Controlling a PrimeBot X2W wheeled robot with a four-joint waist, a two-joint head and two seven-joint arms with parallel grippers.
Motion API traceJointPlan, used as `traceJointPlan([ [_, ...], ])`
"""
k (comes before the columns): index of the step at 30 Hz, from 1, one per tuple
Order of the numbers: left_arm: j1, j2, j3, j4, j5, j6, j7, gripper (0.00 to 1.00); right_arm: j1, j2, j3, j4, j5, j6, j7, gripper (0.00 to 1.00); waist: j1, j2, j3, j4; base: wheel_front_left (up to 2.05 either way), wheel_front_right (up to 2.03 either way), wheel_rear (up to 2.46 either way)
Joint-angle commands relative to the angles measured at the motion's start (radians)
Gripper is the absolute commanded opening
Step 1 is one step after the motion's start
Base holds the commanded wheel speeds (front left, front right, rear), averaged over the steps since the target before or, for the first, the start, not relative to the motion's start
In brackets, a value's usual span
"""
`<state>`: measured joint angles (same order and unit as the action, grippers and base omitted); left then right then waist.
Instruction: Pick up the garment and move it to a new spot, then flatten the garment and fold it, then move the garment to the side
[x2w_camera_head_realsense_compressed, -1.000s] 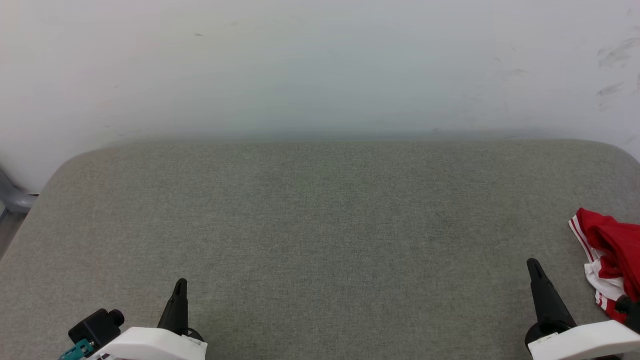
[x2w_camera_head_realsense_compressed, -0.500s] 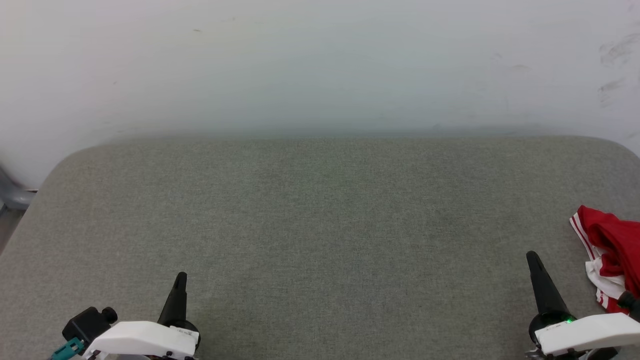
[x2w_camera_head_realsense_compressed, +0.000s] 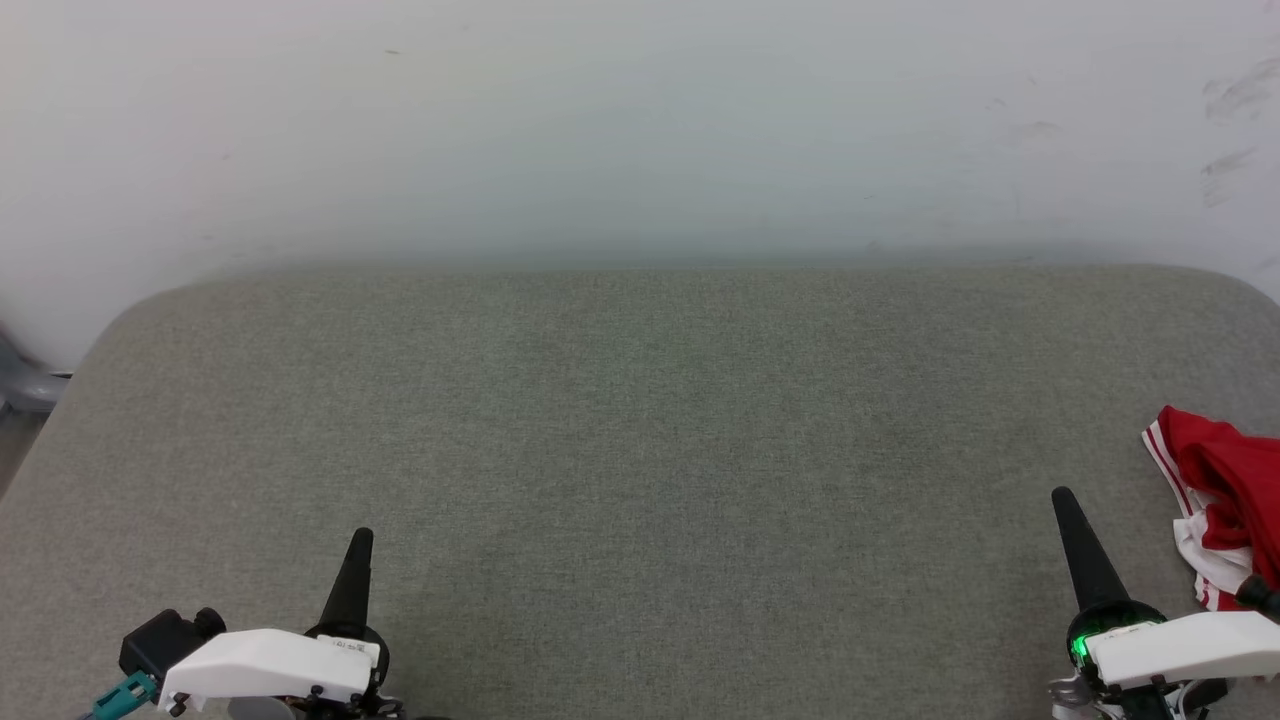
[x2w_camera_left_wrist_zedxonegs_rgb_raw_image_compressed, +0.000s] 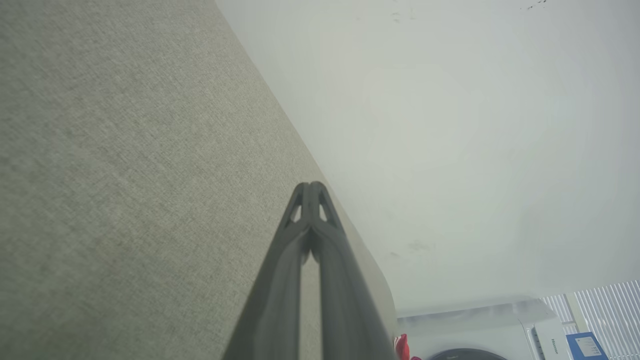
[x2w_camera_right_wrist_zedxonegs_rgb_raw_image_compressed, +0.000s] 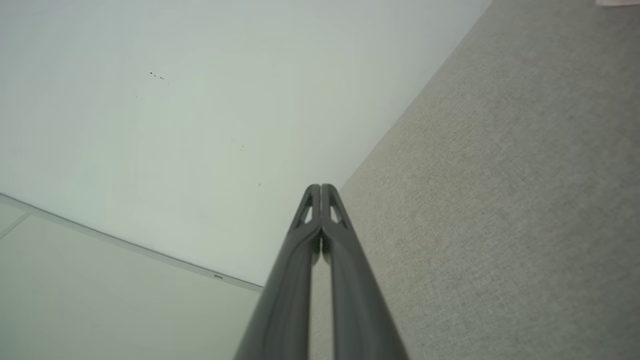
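Right tool (x2w_camera_head_realsense_compressed: 1063, 497) just left of garment (x2w_camera_head_realsense_compressed: 1218, 468)

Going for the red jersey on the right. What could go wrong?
1. The garment lies bunched, cut off by the head view's right edge, so a grasp may catch only one fold.
2. The right end effector is shut; reaching like that would likely shove the garment instead of gripping it.
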<state>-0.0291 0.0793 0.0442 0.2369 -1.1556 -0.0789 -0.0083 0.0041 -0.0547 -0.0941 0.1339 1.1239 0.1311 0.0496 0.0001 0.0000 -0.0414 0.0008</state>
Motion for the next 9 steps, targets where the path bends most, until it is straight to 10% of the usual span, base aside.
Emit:
traceJointPlan([
  [1,-0.028,-0.002,0.008,-0.005,-0.021,-0.007,0.006,0.00,-0.024,-0.003,-0.003,-0.001,0.024,0.000,0.003,0.00,-0.0001,0.0000,0.001,0.000,0.00,0.00,0.00],
  [9,-0.037,-0.007,0.019,-0.002,-0.097,-0.015,0.026,0.00,-0.041,-0.003,-0.005,0.018,0.105,0.000,0.014,0.00,-0.0001,0.0000,0.007,0.000,0.00,0.00,0.00],
])
